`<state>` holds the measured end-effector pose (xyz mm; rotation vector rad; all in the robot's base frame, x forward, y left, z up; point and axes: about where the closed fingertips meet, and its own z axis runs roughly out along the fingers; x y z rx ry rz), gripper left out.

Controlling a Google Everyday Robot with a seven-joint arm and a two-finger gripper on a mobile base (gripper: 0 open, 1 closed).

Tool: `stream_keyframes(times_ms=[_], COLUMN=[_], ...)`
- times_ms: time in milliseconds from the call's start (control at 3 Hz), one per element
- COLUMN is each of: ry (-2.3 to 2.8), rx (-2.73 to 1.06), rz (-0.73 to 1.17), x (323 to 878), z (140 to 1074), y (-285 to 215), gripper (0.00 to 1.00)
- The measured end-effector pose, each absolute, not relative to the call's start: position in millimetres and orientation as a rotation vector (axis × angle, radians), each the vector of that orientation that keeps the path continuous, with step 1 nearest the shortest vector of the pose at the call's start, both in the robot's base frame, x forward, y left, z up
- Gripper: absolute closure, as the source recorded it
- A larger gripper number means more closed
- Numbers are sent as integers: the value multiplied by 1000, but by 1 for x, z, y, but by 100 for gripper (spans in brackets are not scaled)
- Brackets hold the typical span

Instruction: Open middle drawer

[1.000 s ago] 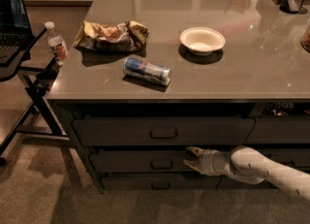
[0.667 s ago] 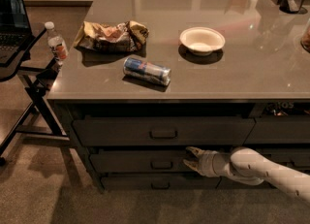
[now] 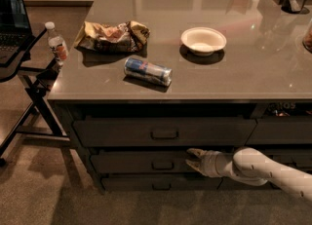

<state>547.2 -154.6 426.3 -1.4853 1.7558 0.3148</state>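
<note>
Camera view: almost nothing has changed over the last second. Pincer sits at the same spot against the middle drawer, at most nudged. The drawer front hasn't moved and is still flush with the stack, so I judge the opening hasn't started.

- Pincer looks released: fingers spread, tips pointing to 9 o'clock, grasping nothing.
- Arm comes in low from 4 o'clock.
- Pull is just beside the fingertips at 9 o'clock, apart from them, at the centre of the front. My guess is the next step is to close that gap, clamp, then draw straight out.
- Top drawer is at 12 of the target and bottom drawer at 6. All three pulls look alike, so there's a risk of grabbing the wrong one.
- Floor in front shows nothing that blocks the drawer's travel.
- Bench carries a can on its side near the front edge, a chip bag at its 11 and a bowl at its 2. None is in the way.
- Off the bench at 9 o'clock: water bottle, stand, laptop.
</note>
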Motion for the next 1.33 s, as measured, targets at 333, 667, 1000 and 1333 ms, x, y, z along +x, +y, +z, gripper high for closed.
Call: stream_keyframes(times_ms=[333, 667, 1000, 1333], ry=[1756, 1756, 1762, 1762], rx=[-1485, -1485, -1483, -1483], rz=[315, 315, 323, 323], x=[550, 551, 548, 548], z=[429, 431, 431, 431], y=[-154, -154, -155, -155], gripper=[100, 100, 100, 81])
